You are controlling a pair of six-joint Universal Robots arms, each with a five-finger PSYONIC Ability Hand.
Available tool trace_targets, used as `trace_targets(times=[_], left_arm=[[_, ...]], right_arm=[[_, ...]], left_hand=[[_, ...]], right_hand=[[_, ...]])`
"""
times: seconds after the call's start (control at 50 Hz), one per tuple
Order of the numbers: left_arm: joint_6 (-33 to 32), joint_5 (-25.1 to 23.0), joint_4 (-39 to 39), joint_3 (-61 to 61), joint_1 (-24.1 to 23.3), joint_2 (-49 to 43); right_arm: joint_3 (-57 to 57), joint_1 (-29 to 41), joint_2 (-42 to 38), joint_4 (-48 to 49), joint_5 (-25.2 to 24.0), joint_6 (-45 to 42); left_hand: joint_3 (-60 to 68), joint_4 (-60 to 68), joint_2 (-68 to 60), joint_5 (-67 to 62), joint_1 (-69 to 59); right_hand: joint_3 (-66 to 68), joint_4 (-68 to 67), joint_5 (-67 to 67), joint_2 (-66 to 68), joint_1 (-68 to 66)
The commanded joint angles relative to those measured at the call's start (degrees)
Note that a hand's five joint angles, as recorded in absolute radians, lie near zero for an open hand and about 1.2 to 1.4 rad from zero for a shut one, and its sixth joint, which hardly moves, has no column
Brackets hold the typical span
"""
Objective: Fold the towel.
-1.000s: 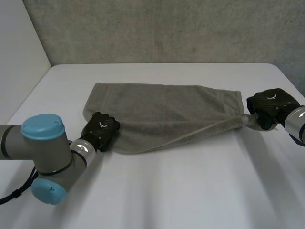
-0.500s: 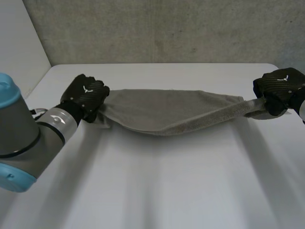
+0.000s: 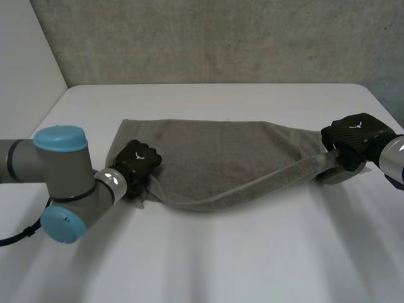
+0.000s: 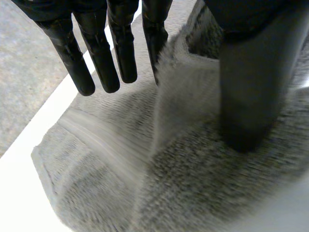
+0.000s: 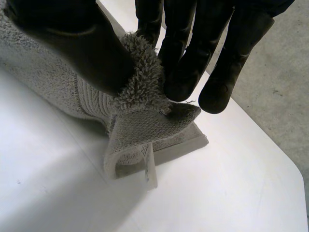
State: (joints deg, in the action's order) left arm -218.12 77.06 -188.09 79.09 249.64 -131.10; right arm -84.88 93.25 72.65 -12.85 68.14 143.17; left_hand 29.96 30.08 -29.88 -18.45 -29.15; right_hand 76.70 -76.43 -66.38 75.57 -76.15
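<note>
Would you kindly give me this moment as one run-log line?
towel: spread on table, near edge raised | left hand: open at near-left corner | right hand: pinches right corner

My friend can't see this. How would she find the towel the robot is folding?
Look at the white table in front of the grey wall. Across its middle lies the towel, stretched between the left hand and the right hand. It is the only soft, fuzzy grey thing there, with a black hand at each end.
</note>
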Motion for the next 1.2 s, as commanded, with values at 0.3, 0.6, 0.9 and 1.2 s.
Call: trace_targets(times=[0.3, 0.6, 0.9, 1.2], left_arm=[[6.0, 5.4, 0.6, -2.4, -0.4, 2.9], [17.6, 5.8, 0.5, 9.3, -2.3, 12.3], [19.6, 6.1, -0.2, 8.6, -3.0, 6.5], [19.3, 9.8, -0.8, 4.6, -3.0, 2.1]], right_arm=[[-1.0, -0.2, 0.1, 0.6, 0.0, 0.0], [-1.3, -0.3, 0.0, 0.8, 0.0, 0.0], [-2.1, -0.3, 0.0, 1.4, -0.2, -0.1], [-2.6, -0.4, -0.1, 1.6, -0.5, -0.1]], left_hand=[[-3.3, -3.4, 3.2, 1.7, 2.5], [-2.2, -2.4, 2.2, 0.7, 1.4], [-2.8, -2.9, 2.7, 1.2, 1.9], [-2.4, -2.5, 2.3, 0.9, 1.6]], right_hand=[[3.3, -3.6, -3.6, 4.4, -3.9], [3.3, -3.6, -3.6, 4.4, -3.9], [3.3, -3.6, -3.6, 4.4, -3.9], [3.3, -3.6, -3.6, 4.4, -3.9]])
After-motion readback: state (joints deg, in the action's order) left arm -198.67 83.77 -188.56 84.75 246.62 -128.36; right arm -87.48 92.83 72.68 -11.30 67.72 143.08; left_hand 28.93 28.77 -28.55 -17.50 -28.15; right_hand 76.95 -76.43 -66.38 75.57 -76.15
